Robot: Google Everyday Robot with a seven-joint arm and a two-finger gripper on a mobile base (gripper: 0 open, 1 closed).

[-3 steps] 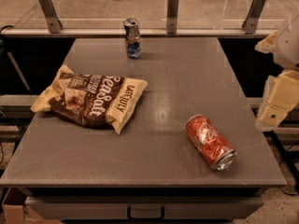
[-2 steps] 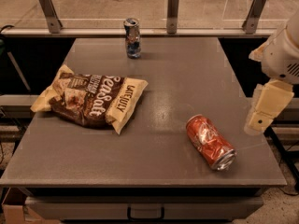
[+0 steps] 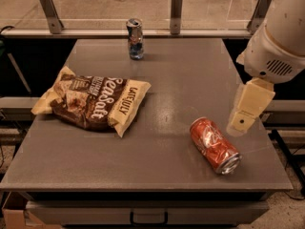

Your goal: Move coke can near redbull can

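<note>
The coke can (image 3: 214,144), red with white script and a silver end, lies on its side near the front right of the grey table (image 3: 190,70). The redbull can (image 3: 135,38), slim and blue-silver, stands upright at the table's far edge, left of centre. My gripper (image 3: 239,124) hangs from the white arm at the right. It is just right of the coke can's far end and a little above it, apart from it and holding nothing.
A brown and cream chip bag (image 3: 93,99) lies flat on the left half of the table. Metal railing posts (image 3: 176,6) stand behind the far edge. The table's right edge runs just under my arm (image 3: 279,46).
My arm and gripper have moved left from beyond the table's right edge to just beside the coke can. The cans and the bag have not moved.
</note>
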